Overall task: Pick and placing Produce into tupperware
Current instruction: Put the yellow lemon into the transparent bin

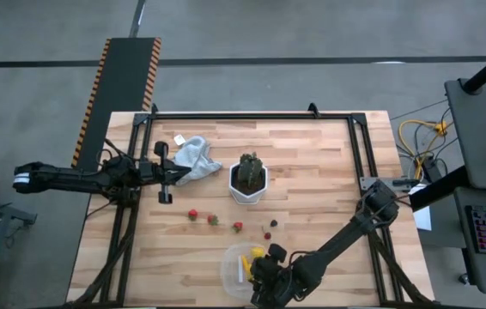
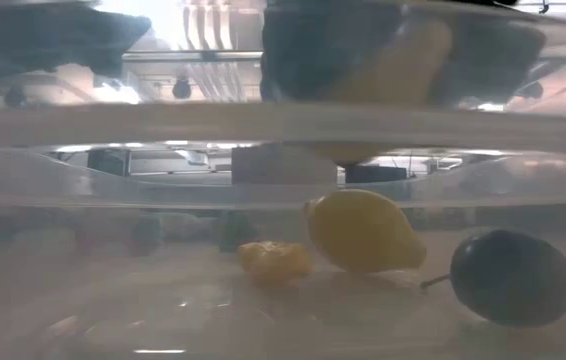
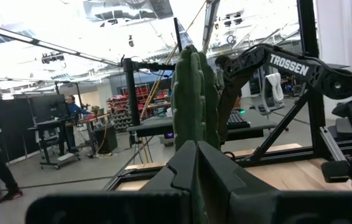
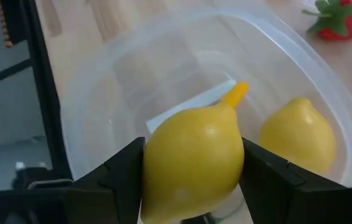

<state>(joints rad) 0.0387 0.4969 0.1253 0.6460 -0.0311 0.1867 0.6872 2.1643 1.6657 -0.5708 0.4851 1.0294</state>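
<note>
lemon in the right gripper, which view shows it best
Right wrist view: the lemon fills the frame between the right gripper fingers, above the tupperware. High view hides it behind the arm; low view blurs it; left wrist misses it.

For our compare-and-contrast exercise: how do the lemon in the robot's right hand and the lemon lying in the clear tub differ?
The held lemon is clamped between the right hand's fingers above the tub; the other lemon lies loose on the tub floor. The held lemon touches both fingers; the other lemon touches neither. Both are yellow, with a pointed tip.
</note>
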